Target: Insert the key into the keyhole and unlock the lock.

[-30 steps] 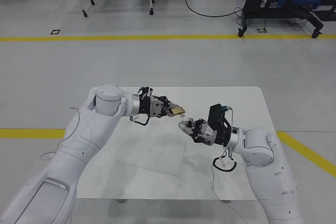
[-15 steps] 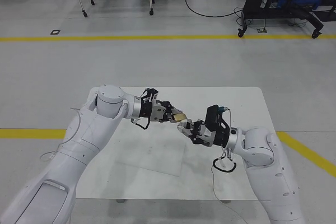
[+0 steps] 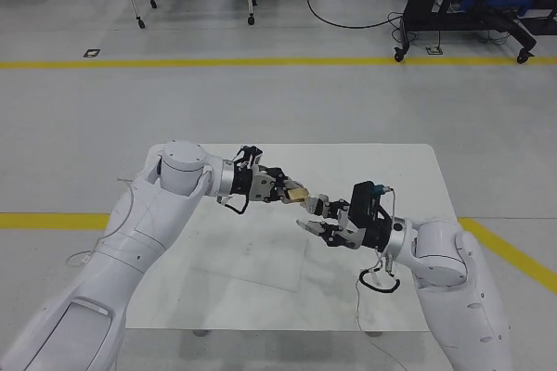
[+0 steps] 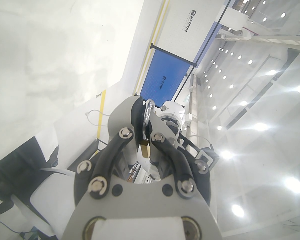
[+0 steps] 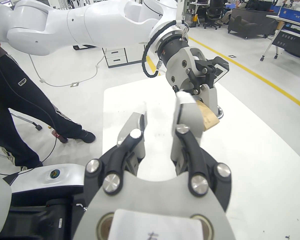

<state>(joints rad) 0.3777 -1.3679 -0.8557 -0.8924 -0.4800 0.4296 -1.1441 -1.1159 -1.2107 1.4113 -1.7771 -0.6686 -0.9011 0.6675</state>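
above the table (image 3: pixel 408 167), left hand (image 3: pixel 289 191) clamps the lock (image 3: pixel 300 195), right hand (image 3: pixel 313 213) wide beside it.

White table (image 3: pixel 260 287); yellow floor line (image 3: pixel 260 63) beyond it

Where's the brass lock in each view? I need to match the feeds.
Top view: lock over the middle of the table.
Left wrist view: lock inside the left gripper.
Right wrist view: lock just past the open right gripper.
Shared landmark: left gripper shut on it.
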